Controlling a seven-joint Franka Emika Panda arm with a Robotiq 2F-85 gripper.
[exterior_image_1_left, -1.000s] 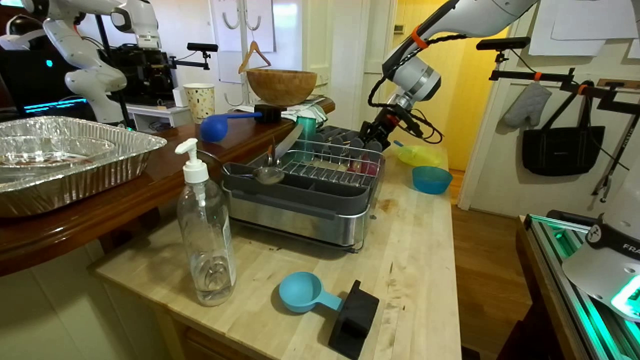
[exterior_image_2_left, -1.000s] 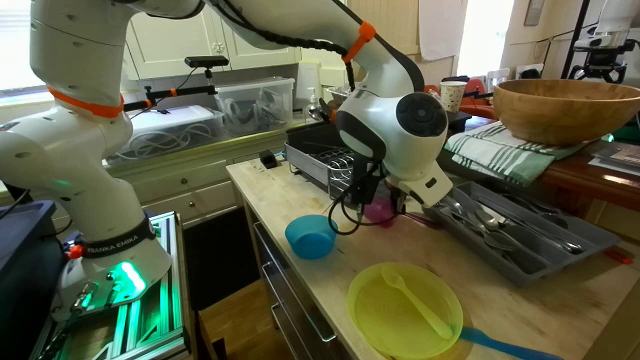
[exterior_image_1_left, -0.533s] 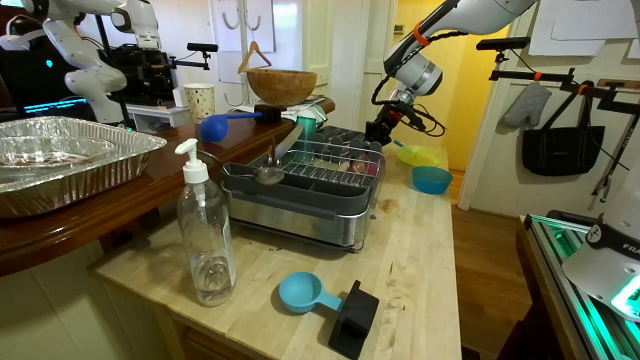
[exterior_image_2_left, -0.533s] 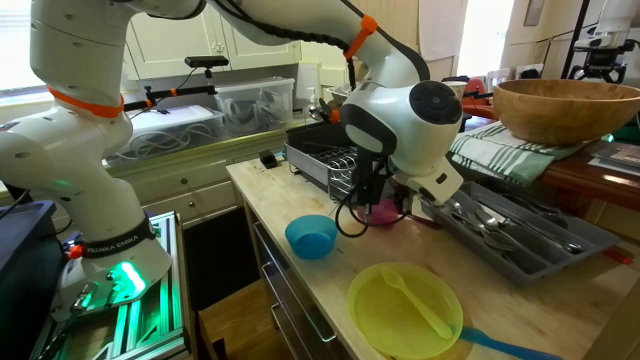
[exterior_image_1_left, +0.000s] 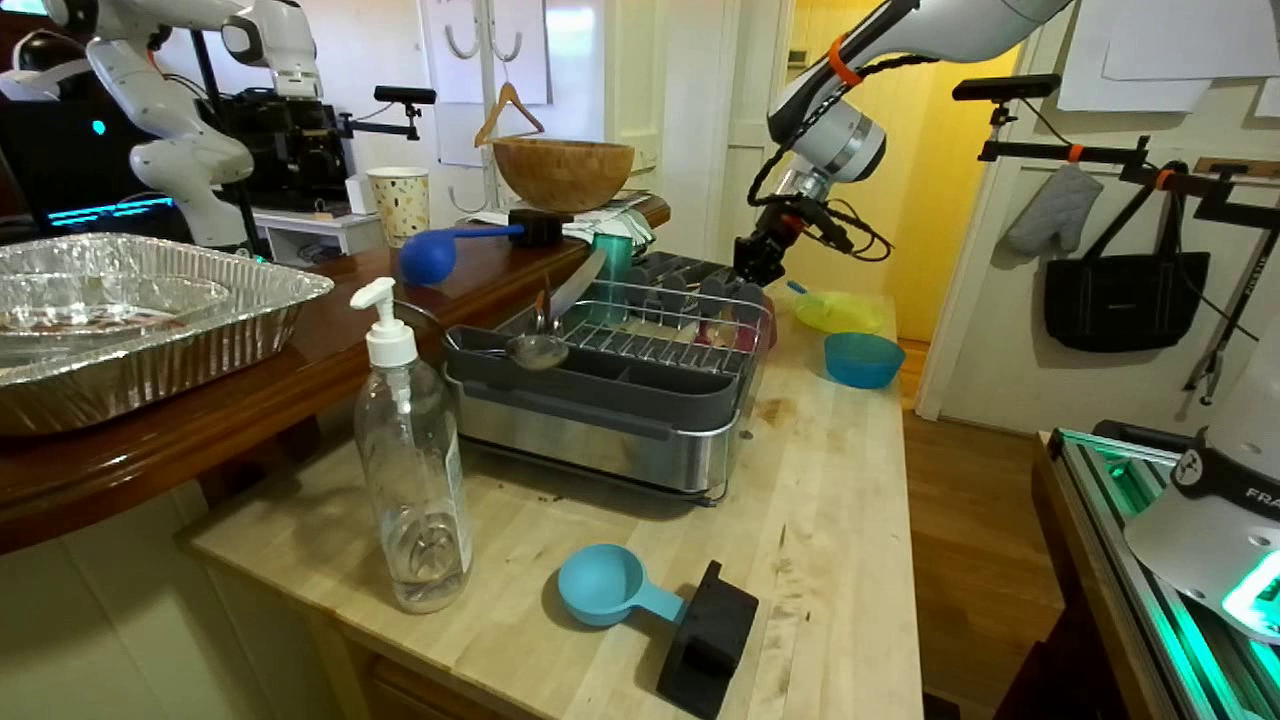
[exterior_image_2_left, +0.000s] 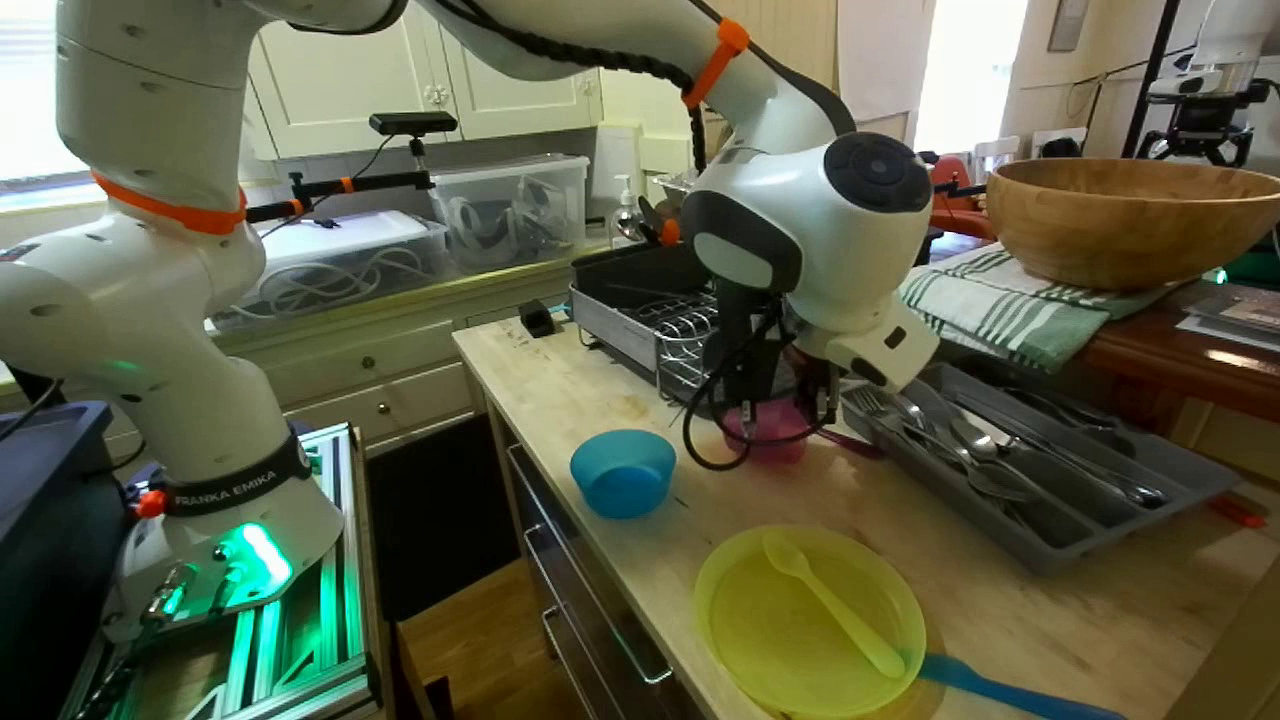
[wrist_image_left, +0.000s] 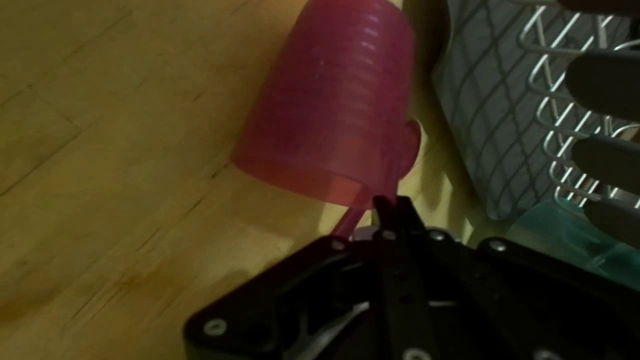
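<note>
Plainly clenched: gripper (wrist_image_left: 388, 204) grasping a pink plastic cup (wrist_image_left: 327, 102) by its rim.
The cup's body extends ahead of the jaws.

In an exterior view, a pan (exterior_image_1_left: 200, 345) fills the left edge, a bottle (exterior_image_1_left: 415, 490) stands upright on the counter (exterior_image_1_left: 830, 560) left of centre, a scoop (exterior_image_1_left: 603, 587) lies at lower centre, and a rack (exterior_image_1_left: 600, 448) takes the middle. In an exterior view, a wooden bowl (exterior_image_2_left: 1130, 225) rests on a towel (exterior_image_2_left: 1040, 320) at upper right, a tray (exterior_image_2_left: 1065, 555) of cutlery (exterior_image_2_left: 975, 440) lies below them, a blue bowl (exterior_image_2_left: 622, 490) sits below the middle, and a yellow spoon (exterior_image_2_left: 838, 608) lies in a plate (exterior_image_2_left: 745, 610) low, right of centre.
</note>
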